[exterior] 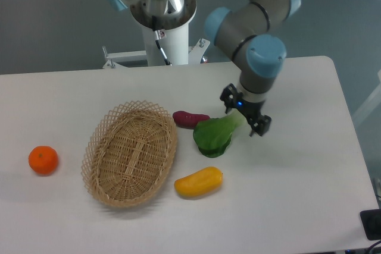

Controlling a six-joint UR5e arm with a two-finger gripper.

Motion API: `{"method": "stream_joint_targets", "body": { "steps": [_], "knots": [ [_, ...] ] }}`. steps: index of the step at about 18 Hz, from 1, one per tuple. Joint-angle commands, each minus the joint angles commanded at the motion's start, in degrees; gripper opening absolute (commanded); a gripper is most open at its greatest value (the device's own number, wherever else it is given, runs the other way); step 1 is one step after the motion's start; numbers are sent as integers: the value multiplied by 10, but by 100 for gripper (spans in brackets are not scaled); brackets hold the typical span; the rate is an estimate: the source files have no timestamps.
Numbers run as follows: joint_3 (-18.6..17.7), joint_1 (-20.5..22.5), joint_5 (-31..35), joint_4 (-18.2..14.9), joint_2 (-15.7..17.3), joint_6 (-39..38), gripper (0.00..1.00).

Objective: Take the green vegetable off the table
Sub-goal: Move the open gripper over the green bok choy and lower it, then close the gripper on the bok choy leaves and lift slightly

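Table (309, 206) carries a wicker basket (130, 154), then the green vegetable (213, 135) just right of it, between a purple piece (189, 118) and a yellow one (198, 182). Gripper (246, 113) hovers over its pale stalk, fingers spread. It looks light, stiff, perhaps slick; the narrow stalk seems the best hold. No writing is legible.
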Motion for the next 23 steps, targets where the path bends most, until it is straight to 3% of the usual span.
{"method": "stream_joint_targets", "body": {
  "steps": [12, 17, 23],
  "knots": [
    [-28, -1, 35, 25, -18, 4, 100],
    [-27, -1, 35, 73, -41, -3, 100],
    [-42, -3, 39, 76, -45, -3, 100]
  ]
}}
